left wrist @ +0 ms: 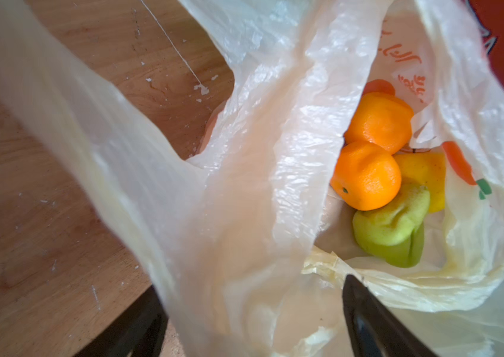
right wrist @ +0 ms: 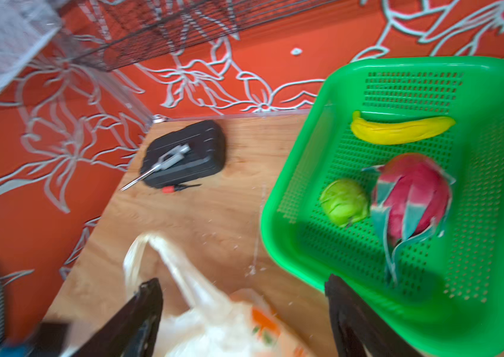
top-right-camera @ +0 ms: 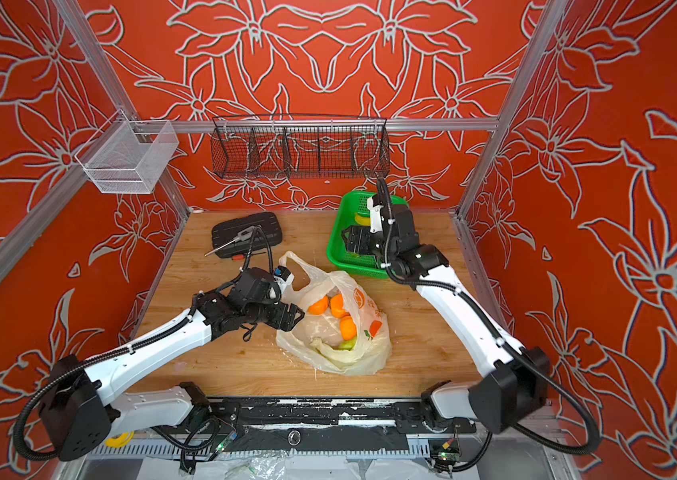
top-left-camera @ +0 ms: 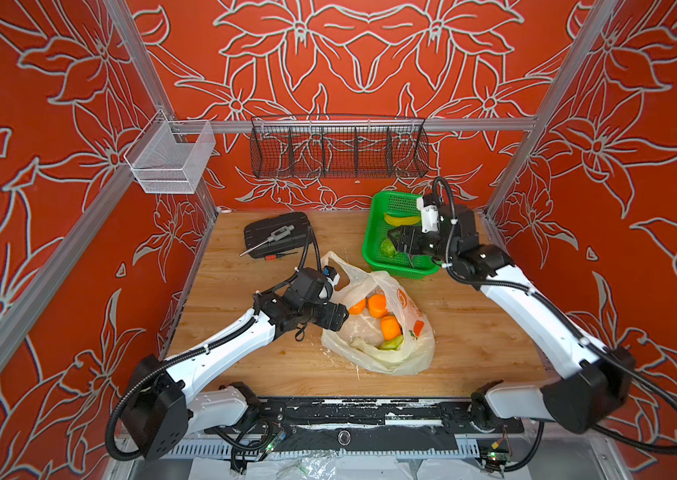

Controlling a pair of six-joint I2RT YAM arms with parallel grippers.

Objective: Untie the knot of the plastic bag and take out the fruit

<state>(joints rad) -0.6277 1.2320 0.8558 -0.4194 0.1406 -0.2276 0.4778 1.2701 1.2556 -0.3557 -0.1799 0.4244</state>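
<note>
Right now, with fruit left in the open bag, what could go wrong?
The thin translucent plastic bag drapes between the open fingers of the left hand; closing might pinch film, not fruit, and drag the bag.
The round oranges and wrinkled green fruit lie loose, so they could roll away from a grasp.
The right hand hangs open over the green perforated basket; it might clip it when leaving.
</note>
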